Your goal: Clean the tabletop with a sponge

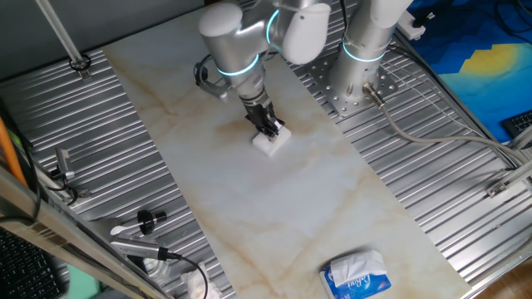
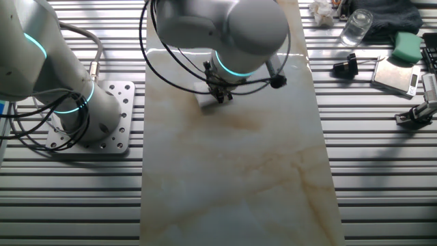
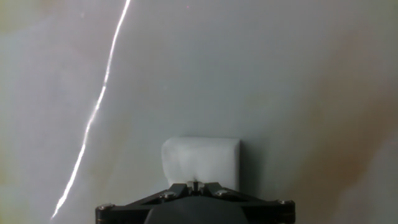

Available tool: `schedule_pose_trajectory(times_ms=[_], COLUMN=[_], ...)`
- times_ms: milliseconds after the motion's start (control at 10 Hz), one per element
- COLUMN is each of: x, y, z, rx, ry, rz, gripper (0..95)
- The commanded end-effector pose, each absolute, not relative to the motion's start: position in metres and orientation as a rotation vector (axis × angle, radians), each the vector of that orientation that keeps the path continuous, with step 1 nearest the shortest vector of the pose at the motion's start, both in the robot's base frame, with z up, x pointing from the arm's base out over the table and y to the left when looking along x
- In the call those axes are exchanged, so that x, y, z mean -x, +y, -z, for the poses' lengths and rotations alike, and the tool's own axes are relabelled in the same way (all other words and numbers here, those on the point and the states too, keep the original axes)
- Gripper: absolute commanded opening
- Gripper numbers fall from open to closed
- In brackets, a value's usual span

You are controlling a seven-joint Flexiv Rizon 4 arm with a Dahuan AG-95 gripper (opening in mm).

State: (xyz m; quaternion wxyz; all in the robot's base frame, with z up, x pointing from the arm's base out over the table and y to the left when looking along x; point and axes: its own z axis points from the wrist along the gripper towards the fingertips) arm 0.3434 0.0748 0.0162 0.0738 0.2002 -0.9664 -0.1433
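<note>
The sponge (image 1: 271, 142) is a small white foam block pressed flat on the marble-look tabletop (image 1: 274, 208), in its far half. My gripper (image 1: 268, 126) stands over it, shut on the sponge. From the other fixed view the sponge (image 2: 207, 101) peeks out left of the gripper (image 2: 220, 96), with tan smudges on the tabletop (image 2: 232, 178) just in front. In the hand view the sponge (image 3: 200, 160) juts out past the pinched gripper (image 3: 196, 184) onto the tabletop (image 3: 280, 81).
A blue-and-white tissue pack (image 1: 357, 274) lies at the slab's near end. Ribbed metal flanks both long sides. Tools and a white wad (image 1: 162, 264) sit near left. A glass (image 2: 356, 27), green pad (image 2: 407, 45) and scale (image 2: 396, 74) lie past the other side. The arm base (image 1: 357, 75) stands far right.
</note>
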Motion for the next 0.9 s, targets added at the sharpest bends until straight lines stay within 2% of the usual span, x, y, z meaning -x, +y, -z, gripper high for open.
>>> schedule_pose_trajectory(times_ms=[100, 900], x=[-0.344, -0.35], y=[0.066, 0.01], z=[-0.02, -0.024], rx=[-0.628, -0.772], ry=[-2.895, -2.871], rz=[0.427, 0.424], gripper=[0.0, 0.0])
